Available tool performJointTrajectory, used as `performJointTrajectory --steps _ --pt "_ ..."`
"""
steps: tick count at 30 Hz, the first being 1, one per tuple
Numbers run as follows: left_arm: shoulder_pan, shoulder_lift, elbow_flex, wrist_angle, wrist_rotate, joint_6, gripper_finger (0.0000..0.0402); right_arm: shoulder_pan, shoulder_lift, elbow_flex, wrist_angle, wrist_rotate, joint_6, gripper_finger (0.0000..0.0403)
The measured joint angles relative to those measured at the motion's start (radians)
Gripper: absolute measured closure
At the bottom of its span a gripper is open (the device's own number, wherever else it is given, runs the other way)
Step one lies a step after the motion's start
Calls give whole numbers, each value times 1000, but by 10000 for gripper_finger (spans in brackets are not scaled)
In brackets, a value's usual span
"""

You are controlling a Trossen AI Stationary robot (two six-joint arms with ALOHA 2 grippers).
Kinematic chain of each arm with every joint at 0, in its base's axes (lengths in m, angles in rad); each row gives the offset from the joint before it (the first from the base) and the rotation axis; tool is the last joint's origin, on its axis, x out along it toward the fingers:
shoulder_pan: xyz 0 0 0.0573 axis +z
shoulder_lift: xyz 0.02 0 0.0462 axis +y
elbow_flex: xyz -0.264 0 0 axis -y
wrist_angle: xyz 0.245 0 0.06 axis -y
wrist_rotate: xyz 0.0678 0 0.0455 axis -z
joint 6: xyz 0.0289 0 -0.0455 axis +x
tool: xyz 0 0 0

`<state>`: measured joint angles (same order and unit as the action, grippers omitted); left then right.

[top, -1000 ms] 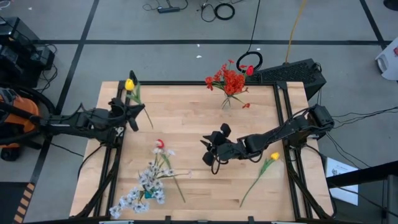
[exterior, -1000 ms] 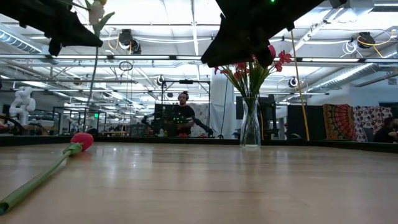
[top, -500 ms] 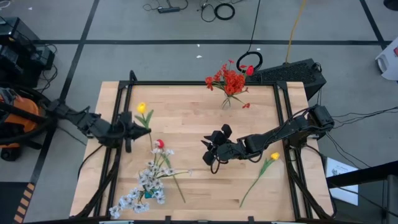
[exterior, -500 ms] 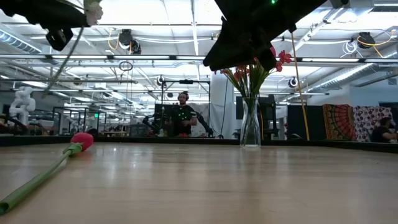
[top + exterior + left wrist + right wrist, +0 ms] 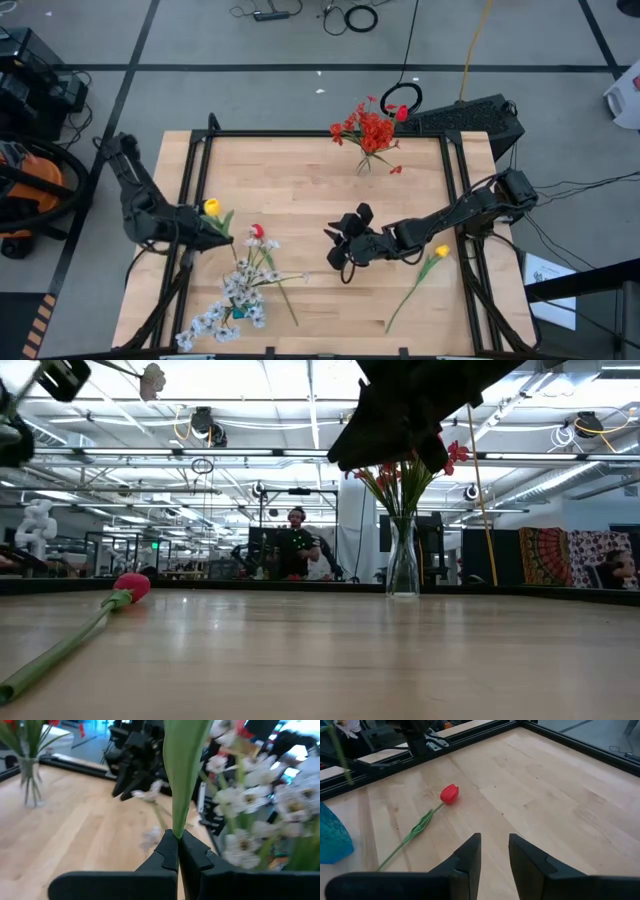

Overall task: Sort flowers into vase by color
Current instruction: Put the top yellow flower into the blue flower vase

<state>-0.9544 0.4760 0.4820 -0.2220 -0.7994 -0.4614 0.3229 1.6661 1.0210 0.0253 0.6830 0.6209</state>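
Flowers: one yellow tulip [image 5: 211, 207] is pinched in the left gripper [image 5: 197, 226] at the table's 9 o'clock edge, just beside the white spray [image 5: 238, 290]. Right gripper [image 5: 493, 851] hovers mid-table, fingers parted, empty. Next: carry tulip to its vase.

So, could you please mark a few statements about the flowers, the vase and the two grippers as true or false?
1. The left gripper is shut on a yellow tulip. True.
2. The right gripper holds the red tulip. False: its fingers are open and empty, and the tulip lies on the table.
3. The glass vase holds red flowers. True.
4. The white blossoms stand in the glass vase. False: they are at the table's near left.
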Motion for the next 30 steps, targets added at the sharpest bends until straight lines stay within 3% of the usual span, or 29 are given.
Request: performJointTrajectory --steps 14,30 --pt "-160 165 0 385 -28 156 401 -1 0 0 0 25 13 312" --pt "-173 390 0 513 -48 167 395 -1 0 0 0 28 30 312"
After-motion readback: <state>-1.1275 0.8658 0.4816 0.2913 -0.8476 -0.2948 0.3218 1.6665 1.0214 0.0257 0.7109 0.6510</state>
